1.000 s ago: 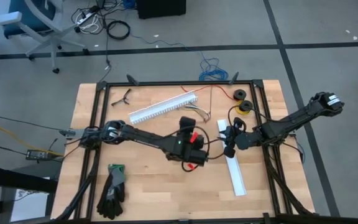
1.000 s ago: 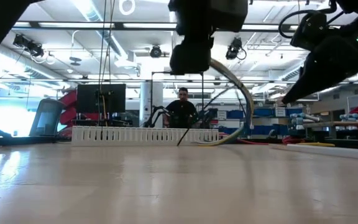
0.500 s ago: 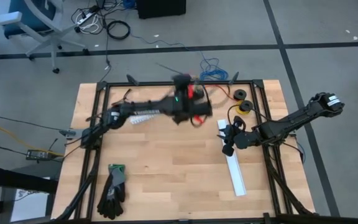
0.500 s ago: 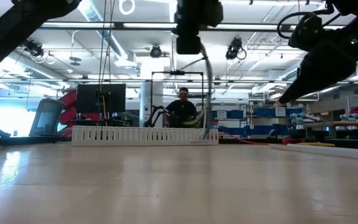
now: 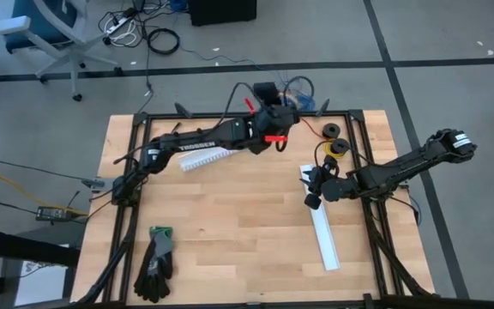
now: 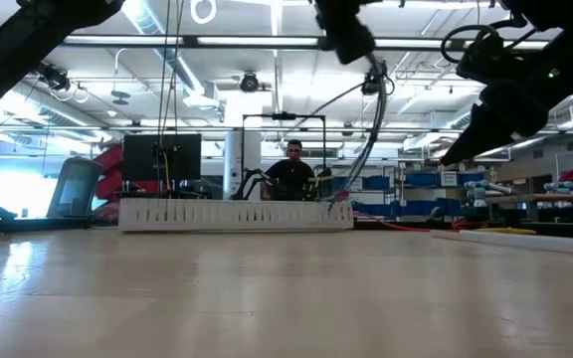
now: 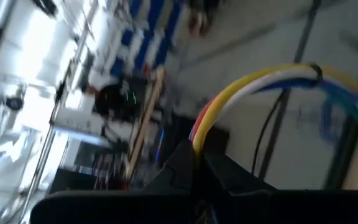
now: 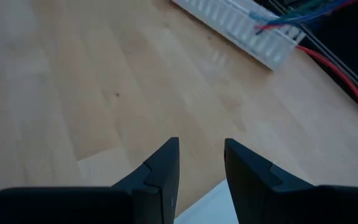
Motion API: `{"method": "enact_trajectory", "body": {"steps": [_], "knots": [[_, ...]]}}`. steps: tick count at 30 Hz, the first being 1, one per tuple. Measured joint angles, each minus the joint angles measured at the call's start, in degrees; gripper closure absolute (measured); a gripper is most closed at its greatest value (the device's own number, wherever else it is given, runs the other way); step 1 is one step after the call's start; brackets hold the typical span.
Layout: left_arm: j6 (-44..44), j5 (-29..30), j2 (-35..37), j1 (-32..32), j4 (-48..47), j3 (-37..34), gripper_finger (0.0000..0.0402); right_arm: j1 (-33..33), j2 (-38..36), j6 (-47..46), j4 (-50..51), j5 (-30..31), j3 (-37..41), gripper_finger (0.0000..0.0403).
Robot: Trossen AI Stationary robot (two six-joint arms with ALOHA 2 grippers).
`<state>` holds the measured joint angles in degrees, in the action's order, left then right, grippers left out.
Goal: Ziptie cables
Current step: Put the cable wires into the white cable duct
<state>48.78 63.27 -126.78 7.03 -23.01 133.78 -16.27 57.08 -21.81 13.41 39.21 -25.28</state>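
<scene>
The cables, a bundle of yellow, white, red and blue wires, arc out from my left gripper, which is shut on them. A dark band girds the bundle farther along. My left gripper is raised over the table's far edge. In the low view the cables droop from it to the right end of the white slotted channel. My right gripper hovers open at the right, with nothing between its fingers. My left gripper pinches the bundle between its two fingers at a point where the wires run close together. The fingers point roughly level toward the far edge. The bundle curves away and hangs down; its lower end shows over the right end of the white channel.
A long white slotted channel lies at the back left, partly under my left arm. A second white channel piece lies below my right gripper. Wire spools sit at the back right, dark gloves at the front left. A red wire crosses the wood.
My left gripper has risen from the table's middle and swung toward the far edge, rolling as it went, and has stayed shut on the cables. The bundle has been drawn up with it and now hangs longer and steeper.
</scene>
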Motion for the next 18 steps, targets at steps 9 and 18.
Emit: {"method": "enact_trajectory", "body": {"steps": [9, 18], "knots": [[5.8, -9.4, 0.0, 1.6, 10.5, 0.0, 0.0387, 0.0, 0.0, -0.4, 0.2, 0.0, 0.0, 0.0290], [-17.5, -12.2, 0.1, 5.2, -29.9, -2.1, 0.0387, 0.0, 0.0, -0.5, 0.4, 0.1, 0.0, 0.0290]]}}
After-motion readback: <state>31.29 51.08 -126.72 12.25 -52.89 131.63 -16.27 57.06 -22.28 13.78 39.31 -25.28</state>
